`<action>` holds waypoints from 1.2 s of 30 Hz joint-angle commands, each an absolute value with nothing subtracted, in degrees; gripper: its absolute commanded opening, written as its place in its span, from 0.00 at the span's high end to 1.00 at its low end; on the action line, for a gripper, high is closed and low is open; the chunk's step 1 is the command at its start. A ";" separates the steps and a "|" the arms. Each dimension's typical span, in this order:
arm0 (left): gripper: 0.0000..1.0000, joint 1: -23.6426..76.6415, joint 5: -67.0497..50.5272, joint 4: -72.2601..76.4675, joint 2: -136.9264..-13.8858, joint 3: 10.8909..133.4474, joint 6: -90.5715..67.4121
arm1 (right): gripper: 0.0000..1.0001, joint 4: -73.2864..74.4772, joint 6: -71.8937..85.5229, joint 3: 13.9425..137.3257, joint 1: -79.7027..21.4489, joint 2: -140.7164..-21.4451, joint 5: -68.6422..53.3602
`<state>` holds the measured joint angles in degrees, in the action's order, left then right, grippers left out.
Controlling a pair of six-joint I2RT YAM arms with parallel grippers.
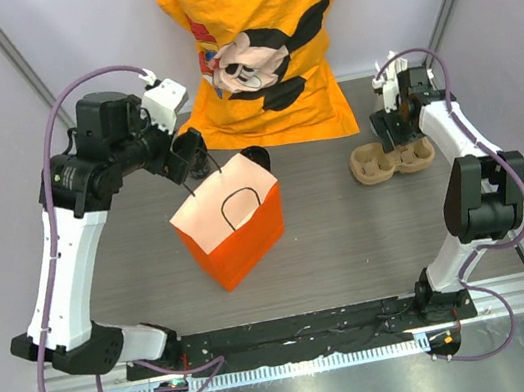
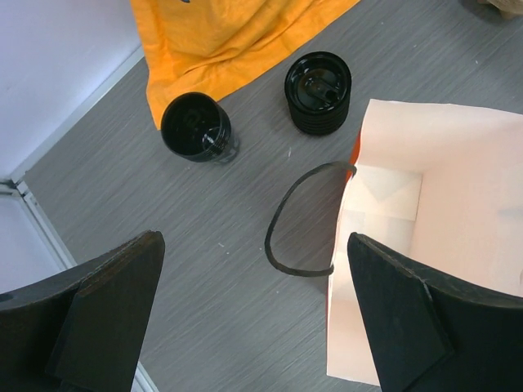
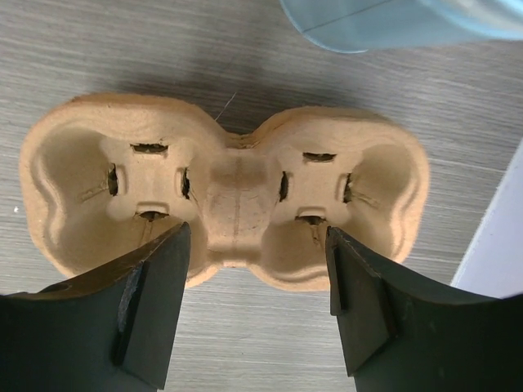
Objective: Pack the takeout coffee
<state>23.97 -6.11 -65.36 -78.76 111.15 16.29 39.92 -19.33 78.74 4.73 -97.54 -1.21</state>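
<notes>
The takeout coffee, a small black cup with a round black lid, stands on the grey table near the orange cloth's edge. In the top view my left arm partly hides it. The orange paper bag stands upright and open-mouthed at the table's middle, its pale inside and black loop handle showing. My left gripper is open wide, hovering over bare table just left of the bag's mouth. My right gripper is open above a tan pulp cup carrier, its fingers straddling the carrier's middle.
A short ribbed stack of black lids sits by the bag's far corner. An orange Mickey Mouse shirt lies across the back. A pale blue clear object sits beyond the carrier. Walls close in left and right.
</notes>
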 commanded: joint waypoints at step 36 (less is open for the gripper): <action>0.00 19.78 -10.11 -63.11 -77.17 110.57 13.36 | 0.58 30.59 -18.63 72.16 4.83 -99.14 -5.01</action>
